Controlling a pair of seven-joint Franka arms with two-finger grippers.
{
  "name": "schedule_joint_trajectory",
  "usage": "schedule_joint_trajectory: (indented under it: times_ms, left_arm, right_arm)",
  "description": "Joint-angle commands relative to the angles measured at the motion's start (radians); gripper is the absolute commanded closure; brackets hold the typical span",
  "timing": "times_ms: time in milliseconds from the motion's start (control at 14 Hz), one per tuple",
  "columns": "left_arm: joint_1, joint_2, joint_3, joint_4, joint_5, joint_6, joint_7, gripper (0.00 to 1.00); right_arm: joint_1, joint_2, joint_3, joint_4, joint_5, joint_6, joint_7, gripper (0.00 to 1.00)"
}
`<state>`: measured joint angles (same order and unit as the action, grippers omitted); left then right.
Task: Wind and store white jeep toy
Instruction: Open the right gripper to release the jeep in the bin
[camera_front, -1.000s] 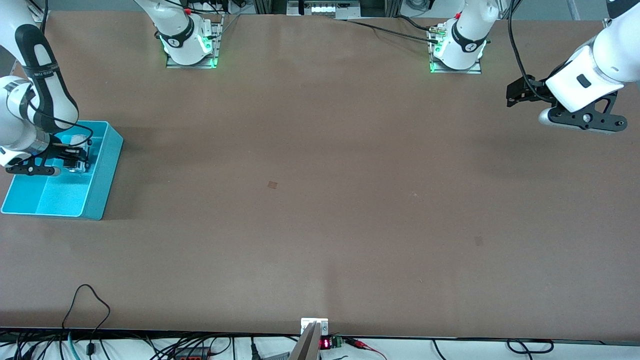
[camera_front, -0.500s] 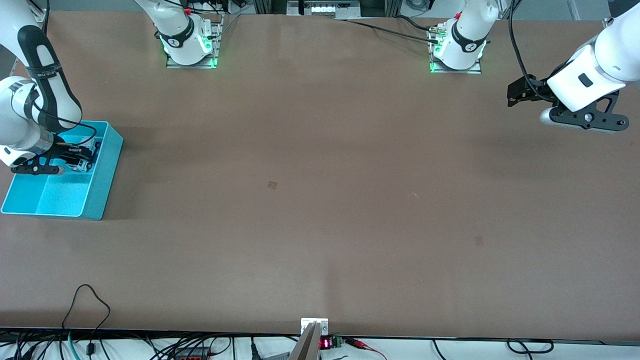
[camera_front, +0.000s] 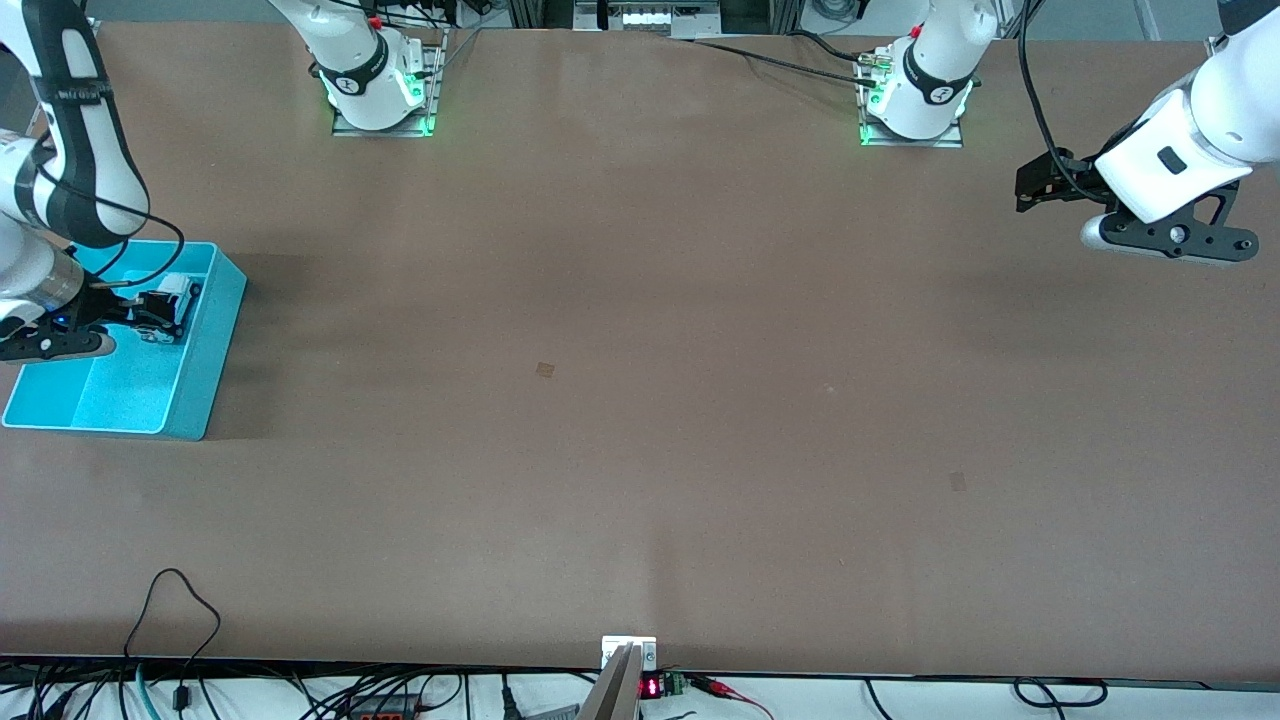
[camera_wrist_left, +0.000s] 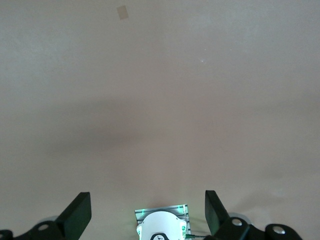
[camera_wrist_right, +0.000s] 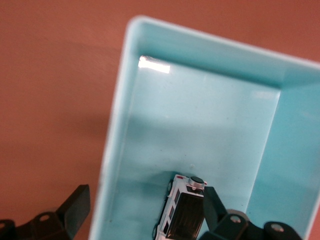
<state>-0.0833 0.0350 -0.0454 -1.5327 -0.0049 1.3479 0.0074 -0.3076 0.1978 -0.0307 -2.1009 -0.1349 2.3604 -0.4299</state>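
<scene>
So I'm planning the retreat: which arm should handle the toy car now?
Right. Its pincer is open over the blue bin, with the toy car lying in the bin under it. The left pincer waits open over bare table at the left arm's end.

I see the toy jeep (camera_wrist_right: 181, 214) lying in the bin (camera_front: 215, 330) at the right arm's end of the table (camera_front: 640, 400), in the part farther from the front camera, with my right gripper (camera_front: 150, 310) over it and my left gripper (camera_front: 1040, 185) over the left arm's end
</scene>
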Motion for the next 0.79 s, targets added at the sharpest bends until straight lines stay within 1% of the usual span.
schedule_joint_trajectory:
  times_ms: [0, 143, 214, 429, 571, 714]
  left_arm:
    - [0.002, 0.011, -0.004, 0.034, -0.014, -0.023, -0.02, 0.0]
    - [0.005, 0.011, 0.002, 0.034, -0.01, -0.018, -0.047, 0.0]
    - [0.005, 0.01, 0.004, 0.034, -0.009, -0.018, -0.047, 0.0]
    - [0.014, 0.006, 0.016, 0.034, -0.01, -0.018, -0.046, 0.0]
    - [0.072, 0.006, 0.015, 0.031, -0.012, 0.015, -0.034, 0.0]
    - [0.092, 0.006, 0.01, -0.012, -0.009, 0.063, -0.034, 0.0]
  right_arm:
    - [-0.007, -0.058, 0.046, 0.024, 0.008, -0.075, -0.021, 0.0]
    - [0.008, -0.077, 0.084, 0.08, 0.014, -0.128, -0.02, 0.0]
    - [0.039, -0.086, 0.084, 0.105, 0.02, -0.157, -0.02, 0.0]
    - [0.106, -0.106, 0.083, 0.171, 0.095, -0.233, -0.007, 0.0]
    - [0.137, -0.13, 0.083, 0.194, 0.097, -0.292, 0.023, 0.0]
    - [0.189, -0.165, 0.077, 0.2, 0.097, -0.319, 0.086, 0.0]
